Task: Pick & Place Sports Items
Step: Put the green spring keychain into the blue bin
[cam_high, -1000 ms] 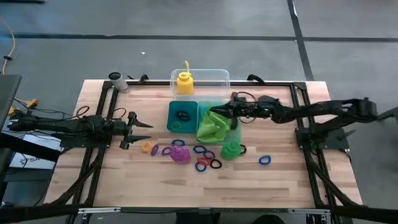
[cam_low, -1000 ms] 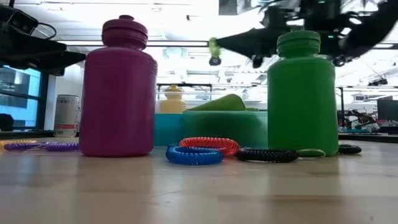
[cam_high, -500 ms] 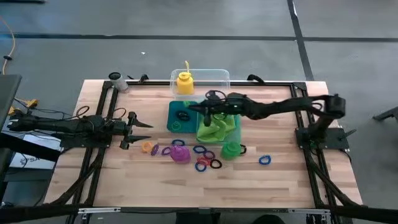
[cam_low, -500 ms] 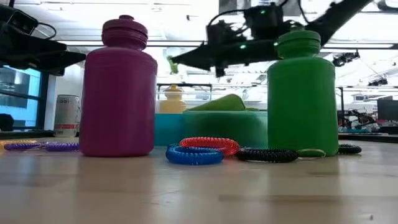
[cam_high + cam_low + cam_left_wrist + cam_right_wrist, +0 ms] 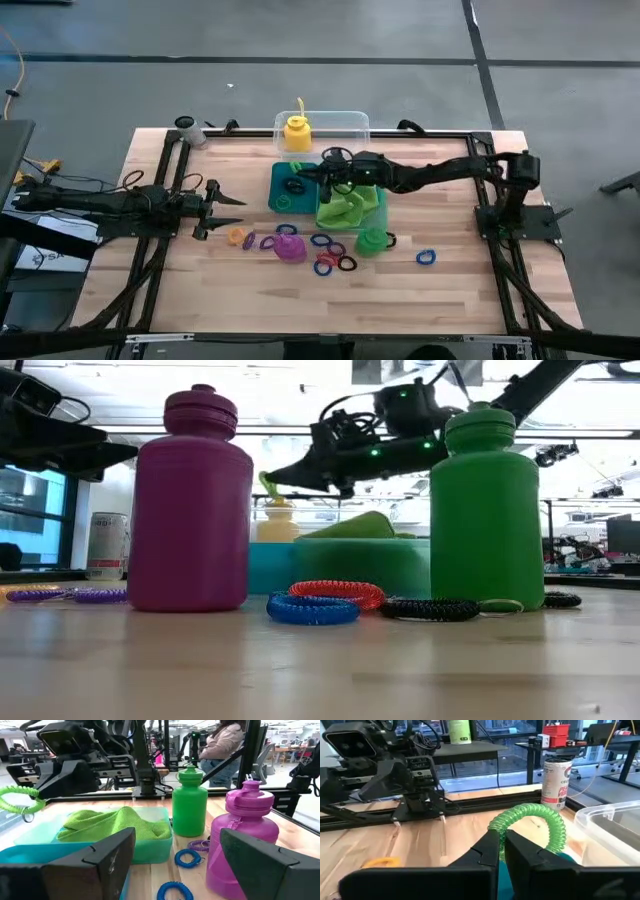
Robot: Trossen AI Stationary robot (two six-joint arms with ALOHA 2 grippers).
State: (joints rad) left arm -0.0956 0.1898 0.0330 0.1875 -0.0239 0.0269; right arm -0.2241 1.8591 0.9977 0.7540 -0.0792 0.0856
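My right gripper (image 5: 305,176) reaches from the table's right and hangs over the left compartment of the teal two-part tray (image 5: 276,196). It is shut on a green coil ring (image 5: 532,820), which also shows in the low view (image 5: 268,484). A black ring (image 5: 294,186) lies in that compartment. A lime-green cloth (image 5: 345,205) fills the right compartment. My left gripper (image 5: 232,200) waits open at the table's left. A purple bottle (image 5: 290,247) and a green bottle (image 5: 371,240) stand upright in front of the tray. A yellow bottle (image 5: 296,132) stands in the clear tub (image 5: 350,125). My right gripper pinches the green coil ring at one spot of its loop (image 5: 501,826) between its two fingers. The fingers come from the table's right, slanting a little down. The rest of the loop sticks out past the fingertips. The ring is lifted clear above the tray.
Loose coil rings lie on the wood in front of the tray: red, blue and black ones (image 5: 330,262), a blue one (image 5: 427,258), an orange one (image 5: 237,237) and a purple one (image 5: 268,241). A can (image 5: 186,126) stands at the far left corner. A person (image 5: 220,745) stands beyond the table.
My right gripper has gone toward the table's left and a little down, from over the lime-green cloth to over the tray's left compartment. It has stayed shut on the green coil ring, which has kept clear of the tray.
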